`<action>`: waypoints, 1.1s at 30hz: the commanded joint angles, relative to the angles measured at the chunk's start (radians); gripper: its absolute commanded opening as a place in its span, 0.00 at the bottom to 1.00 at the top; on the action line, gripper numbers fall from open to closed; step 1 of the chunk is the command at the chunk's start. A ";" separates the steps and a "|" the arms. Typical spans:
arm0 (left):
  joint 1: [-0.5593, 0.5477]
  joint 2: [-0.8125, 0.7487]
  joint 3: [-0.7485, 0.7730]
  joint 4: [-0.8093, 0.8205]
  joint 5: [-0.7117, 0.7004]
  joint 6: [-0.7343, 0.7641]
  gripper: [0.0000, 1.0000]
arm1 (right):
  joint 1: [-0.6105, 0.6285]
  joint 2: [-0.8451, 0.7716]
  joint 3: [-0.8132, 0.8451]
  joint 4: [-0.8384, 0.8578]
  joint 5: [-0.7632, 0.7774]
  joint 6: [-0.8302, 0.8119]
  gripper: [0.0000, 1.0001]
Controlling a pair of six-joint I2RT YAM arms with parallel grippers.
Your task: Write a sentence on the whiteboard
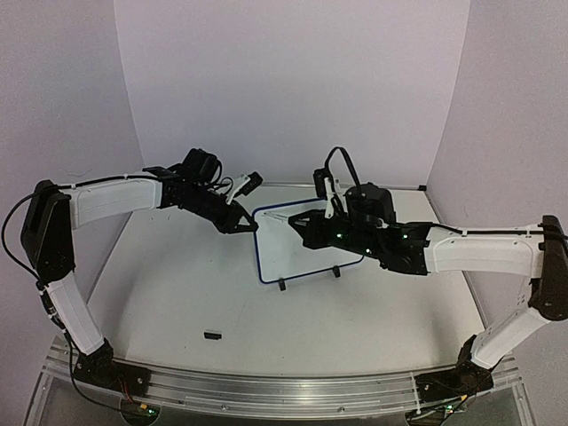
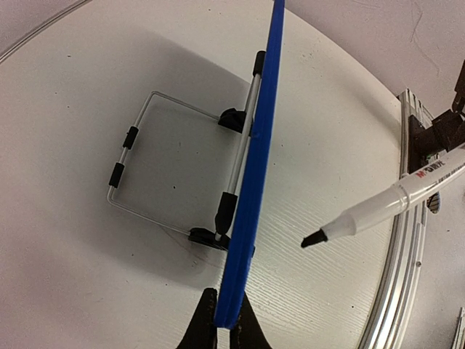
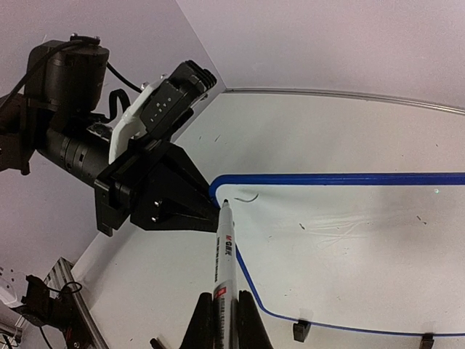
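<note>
Standing near the table's (image 1: 177,293) middle, the whiteboard (image 1: 297,248) looked light, stiff and easily tipped from above. Left wrist: the left gripper (image 2: 221,323) pinched its blue rim tight, a sound hold. Right wrist: the right gripper (image 3: 221,320) clenched the marker (image 3: 221,254), tip at the board's upper-left corner.

This looks like a robotics lab test cell: two white-and-black robot arms, the left arm (image 1: 106,200) and the right arm (image 1: 484,253), are bolted to an aluminium rail (image 1: 266,390) along the near edge of a white table (image 1: 177,293). Plain pale backdrop panels (image 1: 293,89) box the table in on three sides, and loose black cables (image 1: 11,232) run along the arms, whose bases show small green lights. A whiteboard (image 1: 295,253) on a wire stand sits on the table as a staged prop.
</note>
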 commanded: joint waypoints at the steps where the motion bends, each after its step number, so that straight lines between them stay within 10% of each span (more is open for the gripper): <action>1: -0.008 -0.001 0.029 -0.010 -0.034 0.024 0.00 | -0.003 0.011 0.019 0.017 0.000 0.000 0.00; 33: -0.011 0.003 0.030 -0.013 -0.038 0.026 0.00 | -0.003 0.052 0.046 0.004 0.057 -0.006 0.00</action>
